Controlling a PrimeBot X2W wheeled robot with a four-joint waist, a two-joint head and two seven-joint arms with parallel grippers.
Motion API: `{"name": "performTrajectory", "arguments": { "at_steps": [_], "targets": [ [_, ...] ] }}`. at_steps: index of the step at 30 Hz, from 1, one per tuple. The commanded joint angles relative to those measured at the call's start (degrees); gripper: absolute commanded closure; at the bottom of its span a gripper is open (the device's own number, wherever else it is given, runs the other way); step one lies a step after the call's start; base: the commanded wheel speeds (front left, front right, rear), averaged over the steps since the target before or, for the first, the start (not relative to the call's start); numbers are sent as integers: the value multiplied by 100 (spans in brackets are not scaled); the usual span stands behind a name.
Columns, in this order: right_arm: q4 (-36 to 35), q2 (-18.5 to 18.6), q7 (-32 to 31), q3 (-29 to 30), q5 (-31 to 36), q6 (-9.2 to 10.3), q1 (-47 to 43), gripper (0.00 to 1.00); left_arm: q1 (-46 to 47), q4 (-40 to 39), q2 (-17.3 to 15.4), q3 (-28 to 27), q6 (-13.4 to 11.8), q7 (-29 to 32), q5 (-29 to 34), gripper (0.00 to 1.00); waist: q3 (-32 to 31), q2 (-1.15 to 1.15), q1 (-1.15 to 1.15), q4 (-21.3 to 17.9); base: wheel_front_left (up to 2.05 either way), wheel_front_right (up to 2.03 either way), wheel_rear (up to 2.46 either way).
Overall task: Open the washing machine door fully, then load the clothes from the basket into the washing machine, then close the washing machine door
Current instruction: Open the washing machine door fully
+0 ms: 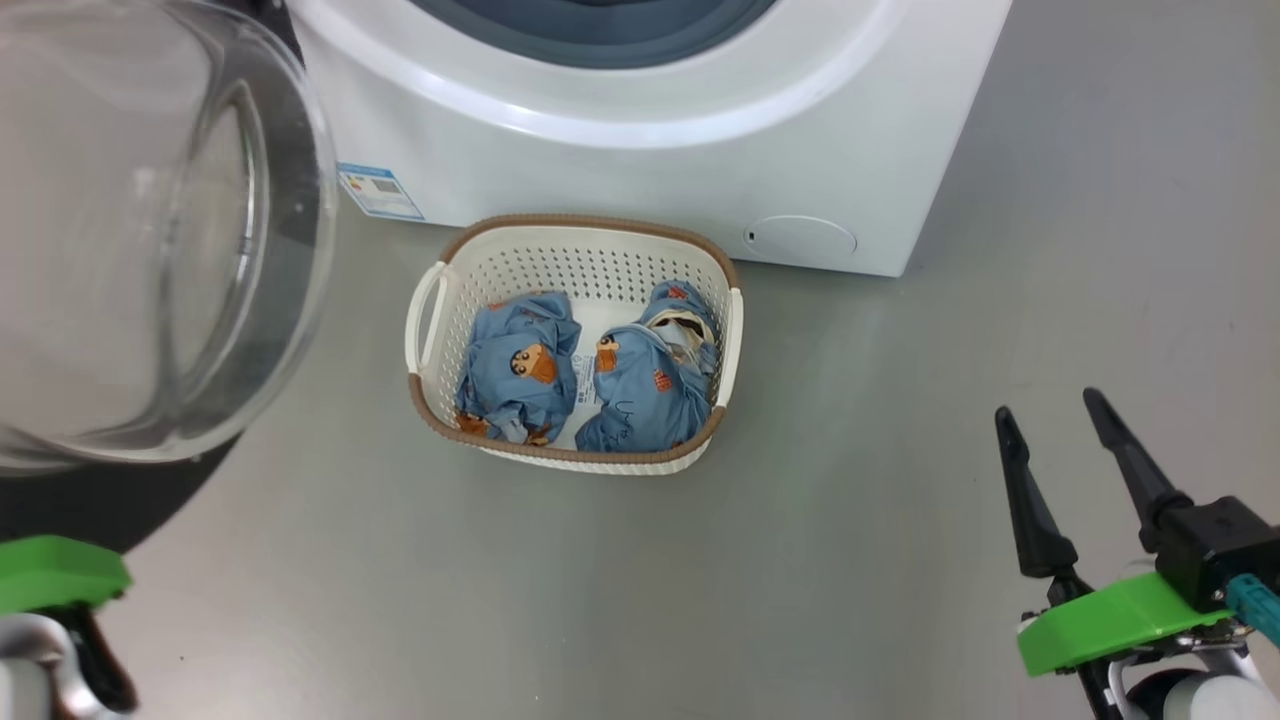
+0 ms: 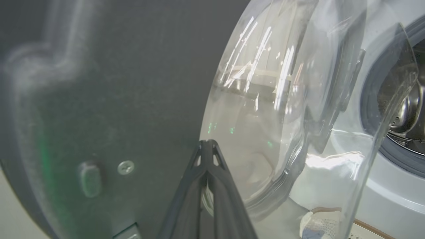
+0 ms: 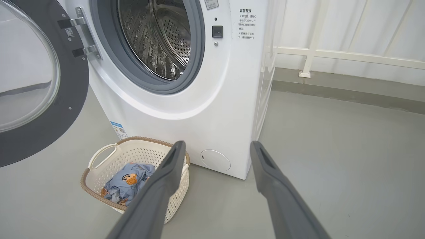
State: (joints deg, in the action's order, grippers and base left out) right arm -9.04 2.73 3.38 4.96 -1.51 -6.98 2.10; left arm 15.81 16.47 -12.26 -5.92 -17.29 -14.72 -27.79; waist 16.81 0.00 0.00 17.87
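Note:
The white washing machine (image 1: 640,170) stands at the top of the head view, its steel drum (image 3: 159,36) bare. Its round black door (image 3: 43,109) hangs swung out to the left, the clear glass bowl (image 1: 150,220) bulging toward me. The cream basket (image 1: 575,245) sits on the floor in front of the machine with two bundles of light blue clothes (image 1: 520,365) (image 1: 650,375) inside. My left gripper (image 2: 207,144) is shut, its tips close to the door's inner face beside the glass. Lower right, my right gripper (image 1: 1055,415) stands open over bare floor, well clear of the basket.
Grey floor (image 1: 900,500) spreads to the right of and below the basket. A round flap (image 1: 800,238) and a blue sticker (image 1: 380,192) mark the machine's lower front. A white railing (image 3: 348,54) and wall run behind to the right.

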Motion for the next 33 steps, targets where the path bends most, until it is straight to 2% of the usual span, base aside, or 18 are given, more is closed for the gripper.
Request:
{"name": "performTrajectory", "arguments": {
  "at_steps": [1,13,18,27,33],
  "targets": [
    [-196,15,-4,-115,41,-51,166,0,305,-18,-321,-305,98,-27,78,100,45,0,0,-15,0,0,0],
    [-189,15,34,-51,51,-51,277,0,979,1007,-597,-1229,660,-28,364,100,224,0,0,-40,0,0,0],
    [-124,15,64,-66,40,-51,333,0,1159,1227,-578,-1495,855,-28,556,100,247,0,0,-62,0,0,0],
    [31,15,178,-41,-66,-51,327,0,889,919,-103,-1983,1122,-28,1044,100,129,0,0,-127,0,0,0],
    [87,15,220,1,-112,-51,283,0,342,170,460,-2159,1269,-28,1351,100,9,0,0,-115,0,0,0]
  ]
}}
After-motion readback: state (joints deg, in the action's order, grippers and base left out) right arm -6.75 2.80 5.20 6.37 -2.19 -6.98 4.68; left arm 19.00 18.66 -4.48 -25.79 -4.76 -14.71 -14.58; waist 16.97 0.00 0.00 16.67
